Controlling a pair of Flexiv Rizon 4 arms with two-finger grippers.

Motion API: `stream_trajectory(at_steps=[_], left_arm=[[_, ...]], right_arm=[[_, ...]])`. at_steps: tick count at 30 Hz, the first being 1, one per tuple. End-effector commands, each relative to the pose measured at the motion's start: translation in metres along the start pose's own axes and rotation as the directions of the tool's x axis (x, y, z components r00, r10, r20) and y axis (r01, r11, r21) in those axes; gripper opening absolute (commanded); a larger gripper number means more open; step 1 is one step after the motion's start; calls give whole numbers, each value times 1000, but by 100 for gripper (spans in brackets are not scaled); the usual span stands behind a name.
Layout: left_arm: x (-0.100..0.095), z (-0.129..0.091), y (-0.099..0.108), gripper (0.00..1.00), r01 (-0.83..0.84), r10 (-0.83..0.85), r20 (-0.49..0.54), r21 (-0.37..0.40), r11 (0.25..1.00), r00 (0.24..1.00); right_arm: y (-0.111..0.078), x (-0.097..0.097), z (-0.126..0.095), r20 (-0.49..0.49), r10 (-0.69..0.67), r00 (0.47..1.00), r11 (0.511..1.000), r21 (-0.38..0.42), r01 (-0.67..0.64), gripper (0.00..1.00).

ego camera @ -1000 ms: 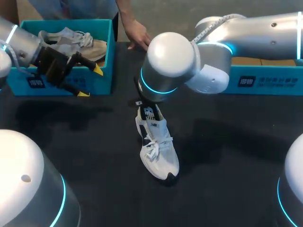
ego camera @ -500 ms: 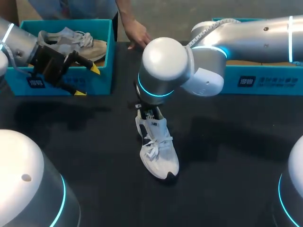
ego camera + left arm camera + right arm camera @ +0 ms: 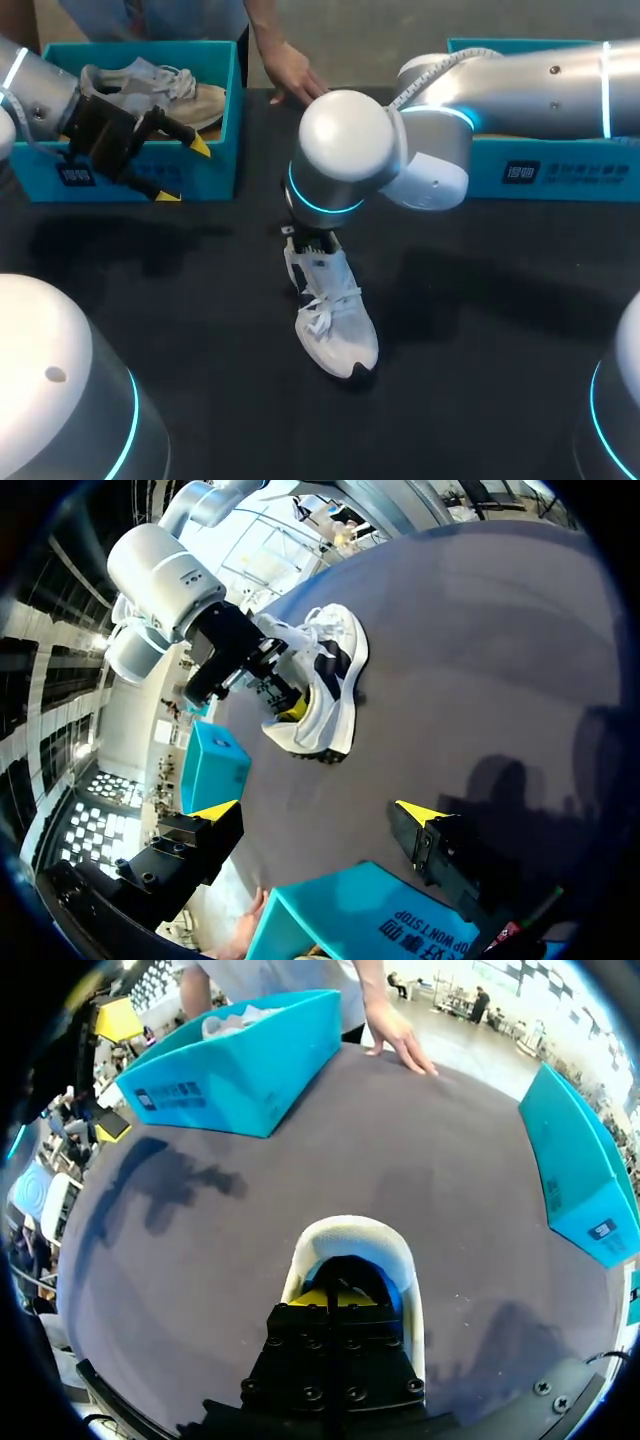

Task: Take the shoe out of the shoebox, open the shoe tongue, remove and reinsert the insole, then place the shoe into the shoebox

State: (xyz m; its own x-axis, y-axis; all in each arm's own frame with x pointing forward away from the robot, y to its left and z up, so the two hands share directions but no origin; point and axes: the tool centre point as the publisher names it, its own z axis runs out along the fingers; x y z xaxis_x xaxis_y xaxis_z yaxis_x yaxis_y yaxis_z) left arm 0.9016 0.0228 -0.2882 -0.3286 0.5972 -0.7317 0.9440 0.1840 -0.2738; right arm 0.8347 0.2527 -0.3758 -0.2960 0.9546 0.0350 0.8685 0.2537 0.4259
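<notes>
Left gripper (image 3: 186, 172) first: it hangs over the worktop's (image 3: 480, 330) far-left corner, spread wide and holding nothing, just in front of the left shoebox (image 3: 228, 120). That box has 1 grey shoe (image 3: 190, 95) lying in it. Moving along the far edge, a person's hand (image 3: 290, 75) rests flat on the worktop, apart from both arms. Now the middle: the white shoe (image 3: 335, 320) is out of its box, standing on its sole with the toe towards the near edge. The right gripper (image 3: 335, 1295) is sunk down into the shoe's opening at the heel. It is shut; whether it is pinched on something in there I cannot tell. At the far-right edge sits the right shoebox (image 3: 560, 170). By my reading, step 1 is done and this is the tongue-and-insole stage. No insole lies on the worktop, so I can't say it has come out yet. Reseating it and boxing the shoe remain.
</notes>
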Motion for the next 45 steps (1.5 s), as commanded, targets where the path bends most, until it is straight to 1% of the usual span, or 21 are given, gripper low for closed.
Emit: stream_trajectory(at_steps=[1, 8, 10, 14, 19, 26, 29, 33, 36, 37, 42, 45], left_arm=[[0, 0, -2, 100, 0, 0, -2, -3, 1000, 1000], [0, 0, -2, 100, 0, 0, -2, -3, 1000, 1000], [0, 0, -2, 100, 0, 0, -2, -3, 1000, 1000], [0, 0, -2, 100, 0, 0, -2, -3, 1000, 1000], [0, 0, -2, 100, 0, 0, -2, -3, 1000, 1000], [0, 0, -2, 100, 0, 0, -2, -3, 1000, 1000], [0, 0, -2, 100, 0, 0, -2, -3, 1000, 1000], [0, 0, -2, 100, 0, 0, -2, -3, 1000, 1000], [0, 0, -2, 100, 0, 0, -2, -3, 1000, 1000], [0, 0, -2, 100, 0, 0, -2, -3, 1000, 1000], [0, 0, -2, 100, 0, 0, -2, -3, 1000, 1000], [0, 0, -2, 100, 0, 0, -2, -3, 1000, 1000]], right_arm=[[-4, -5, -2, -12, 2, 1000, 1000, -8, -2, 0], [-4, -6, -1, -19, 3, 1000, 1000, -11, -3, 0], [-5, -9, 0, 3, 23, 1000, 1000, 4, -23, 0], [-8, -8, -6, 23, 28, 999, 999, -17, -28, 0], [-4, -5, -24, 57, 20, 998, 997, -74, -15, 0], [3, -4, -28, 65, 6, 998, 993, -118, 2, 0], [7, -5, -25, 64, 3, 998, 990, -137, 6, 0], [15, -9, -16, 55, -3, 998, 990, -138, 11, 0], [17, -10, -13, 54, -3, 999, 991, -136, 11, 0], [19, -12, -6, 51, -5, 999, 991, -134, 12, 0], [23, -14, 2, 62, -11, 998, 990, -139, 20, 0], [24, -16, 15, 68, -16, 998, 993, -113, 24, 0]])
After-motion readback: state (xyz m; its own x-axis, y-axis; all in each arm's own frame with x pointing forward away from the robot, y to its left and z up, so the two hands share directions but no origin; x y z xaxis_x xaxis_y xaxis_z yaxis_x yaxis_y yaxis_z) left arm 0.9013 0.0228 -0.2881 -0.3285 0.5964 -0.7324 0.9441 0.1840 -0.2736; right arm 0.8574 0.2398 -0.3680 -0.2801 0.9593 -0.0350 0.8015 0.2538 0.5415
